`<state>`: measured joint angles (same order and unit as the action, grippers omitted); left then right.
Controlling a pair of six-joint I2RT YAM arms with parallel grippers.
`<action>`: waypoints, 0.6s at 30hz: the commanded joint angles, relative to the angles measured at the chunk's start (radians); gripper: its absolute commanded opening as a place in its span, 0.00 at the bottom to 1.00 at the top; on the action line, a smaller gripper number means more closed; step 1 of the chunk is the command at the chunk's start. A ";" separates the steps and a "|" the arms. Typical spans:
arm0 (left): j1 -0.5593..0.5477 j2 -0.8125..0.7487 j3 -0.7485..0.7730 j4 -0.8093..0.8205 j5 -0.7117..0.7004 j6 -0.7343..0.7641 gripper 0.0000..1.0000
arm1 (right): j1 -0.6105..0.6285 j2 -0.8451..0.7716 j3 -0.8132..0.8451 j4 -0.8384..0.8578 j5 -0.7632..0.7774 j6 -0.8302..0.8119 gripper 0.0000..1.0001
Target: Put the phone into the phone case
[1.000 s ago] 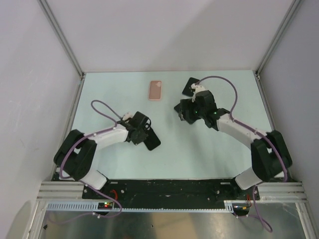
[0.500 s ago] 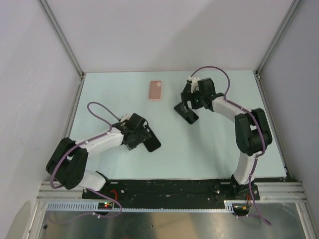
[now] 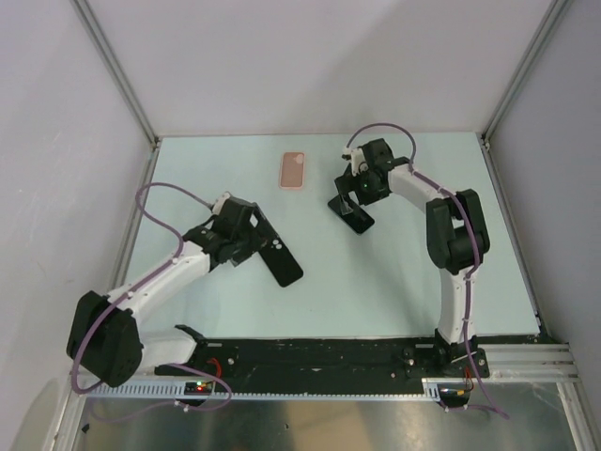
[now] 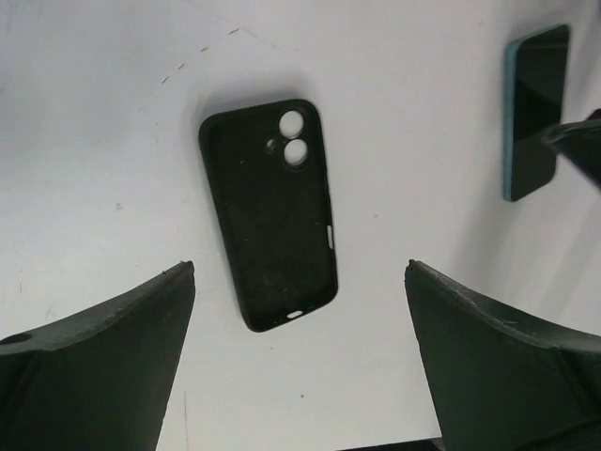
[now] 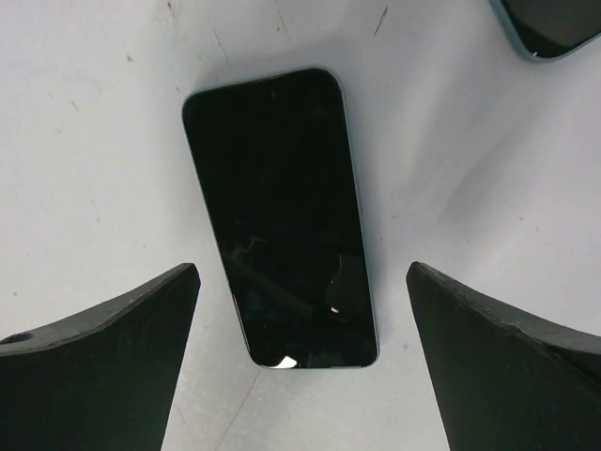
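Observation:
The black phone case (image 4: pixel 269 214) lies flat, open side up, camera holes at its far end; from above the case (image 3: pixel 286 266) sits near the table's middle. My left gripper (image 4: pixel 300 376) is open and empty just short of its near end, not touching it; overhead the left gripper (image 3: pixel 252 233) is up-left of the case. The phone (image 5: pixel 280 216), screen up with a teal edge, lies flat between and ahead of my open right gripper (image 5: pixel 300 376). From above, the phone (image 3: pixel 352 214) rests just in front of the right gripper (image 3: pixel 359 188). The phone (image 4: pixel 535 108) also shows at the left wrist view's right edge.
A pink phone case (image 3: pixel 294 171) lies at the back centre. The corner of a second dark phone (image 5: pixel 549 23) shows at the top right of the right wrist view. Frame posts and walls (image 3: pixel 113 66) bound the table on three sides.
My left gripper has opened, let go of the black case and drawn back to the upper left. The right arm has come down, staying open over the phone.

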<state>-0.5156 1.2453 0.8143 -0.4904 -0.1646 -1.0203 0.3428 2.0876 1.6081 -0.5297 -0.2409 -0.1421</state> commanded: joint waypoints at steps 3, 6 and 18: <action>0.036 -0.054 0.062 -0.021 0.031 0.046 0.98 | -0.002 0.030 0.080 -0.109 0.015 -0.043 1.00; 0.045 -0.058 0.066 -0.023 0.040 0.049 0.98 | 0.003 0.051 0.100 -0.134 0.030 -0.053 1.00; 0.079 -0.081 0.055 -0.024 0.052 0.047 0.98 | 0.028 0.117 0.169 -0.205 0.064 -0.081 0.99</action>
<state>-0.4496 1.2053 0.8474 -0.5186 -0.1219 -0.9928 0.3557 2.1948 1.7306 -0.6998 -0.1932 -0.1982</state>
